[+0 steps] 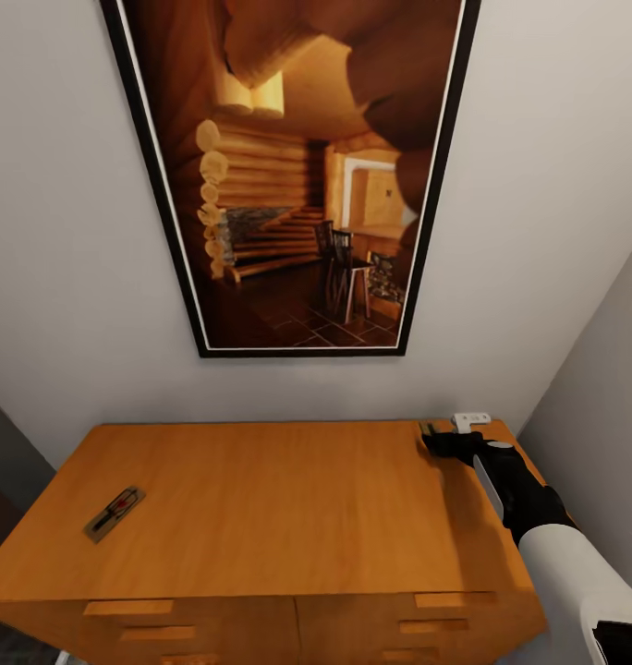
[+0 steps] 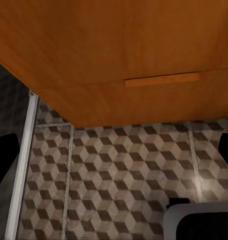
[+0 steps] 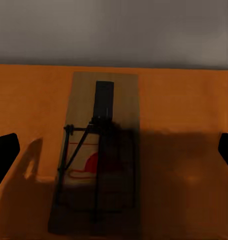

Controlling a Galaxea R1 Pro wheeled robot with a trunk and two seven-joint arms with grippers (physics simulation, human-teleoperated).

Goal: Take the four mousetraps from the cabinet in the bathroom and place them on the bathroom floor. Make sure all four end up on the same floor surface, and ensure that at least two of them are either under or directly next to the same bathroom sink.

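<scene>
The orange-brown cabinet [image 1: 279,499] stands against the wall, and its drawer front and bar handle [image 2: 161,80] appear in the left wrist view. One mousetrap [image 1: 114,513] lies flat near the top's left edge. Another mousetrap [image 3: 103,150], tan with dark wire and a red mark, lies on the top at the far right corner. My right gripper [image 1: 441,441] hovers just over it, open, its fingertips [image 3: 5,155] wide on either side without touching. My left gripper [image 2: 114,155] hangs open and empty low by the cabinet front, above the cube-patterned bathroom floor [image 2: 119,170].
A large black-framed picture [image 1: 293,175] hangs on the white wall above the cabinet. A small white fitting [image 1: 470,420] sits at the wall by the right gripper. A grey wall [image 1: 598,397] closes in on the right. A pale strip [image 2: 21,165] runs along the floor.
</scene>
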